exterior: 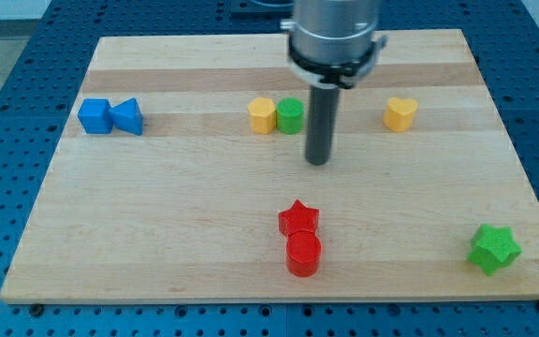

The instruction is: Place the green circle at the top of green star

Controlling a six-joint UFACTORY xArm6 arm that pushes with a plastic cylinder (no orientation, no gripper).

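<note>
The green circle (290,115) stands at the board's upper middle, touching a yellow hexagon block (262,115) on its left. The green star (493,248) lies far off at the view's bottom right corner of the board. My tip (317,159) rests on the board just to the right of and below the green circle, a small gap apart from it.
A yellow heart (400,113) sits at the upper right. A blue cube (94,116) and a blue triangle (127,116) touch at the upper left. A red star (298,218) and a red cylinder (303,254) sit together at the bottom middle. The wooden board (157,225) lies on a blue pegboard.
</note>
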